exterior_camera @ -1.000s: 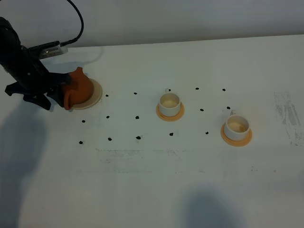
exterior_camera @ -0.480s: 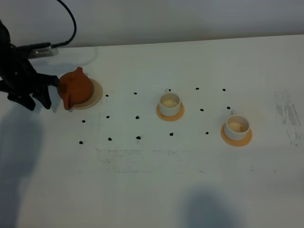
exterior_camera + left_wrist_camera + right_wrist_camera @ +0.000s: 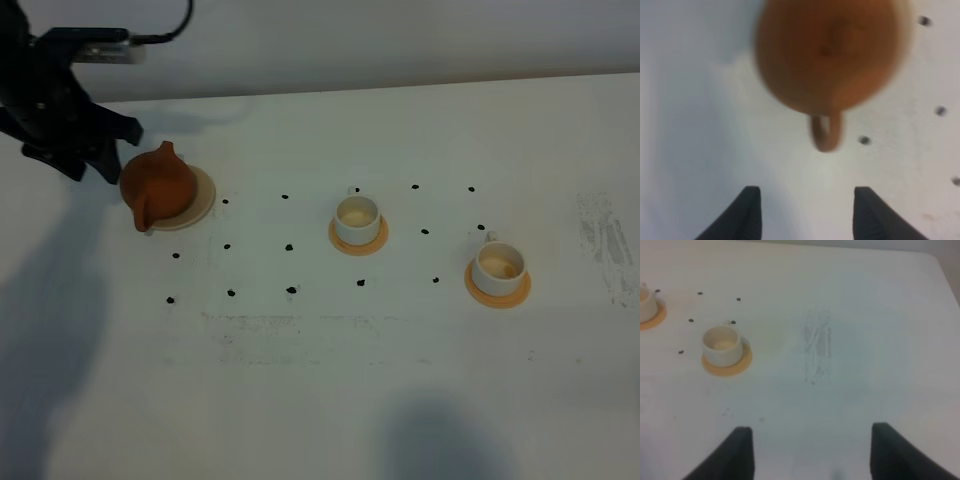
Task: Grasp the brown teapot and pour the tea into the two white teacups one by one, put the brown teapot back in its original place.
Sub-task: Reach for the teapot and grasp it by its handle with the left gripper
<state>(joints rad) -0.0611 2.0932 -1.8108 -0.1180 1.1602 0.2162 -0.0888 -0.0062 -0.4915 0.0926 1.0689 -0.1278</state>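
Two small white cylindrical teacups (image 3: 357, 214) (image 3: 497, 263) stand well apart on the white table (image 3: 330, 400), each on its own round orange-tan coaster (image 3: 357, 242) (image 3: 497, 291). One round orange-brown clay teapot (image 3: 158, 184) with a knobbed lid sits upright on one flat cream-beige coaster disc (image 3: 203, 200), which shows only at the pot's right side; the rest is covered. About fifteen small black dots (image 3: 289, 246) mark the table between teapot and cups, and one grey scuffed patch (image 3: 600, 240) lies near the right edge.

One left gripper (image 3: 118, 152) hangs just beside the teapot at its far left, clear of it, its fingers spread and empty. From the left wrist camera the teapot (image 3: 830, 55) is blurred and cut off at the frame edge; its loop handle points towards the gap of the gripper (image 3: 807, 212).

The right gripper (image 3: 815, 455) is out of the high view. Its wrist camera shows two dark fingers set wide apart over bare table, one teacup (image 3: 722, 344) whole and the other (image 3: 644, 302) cut off at the edge.
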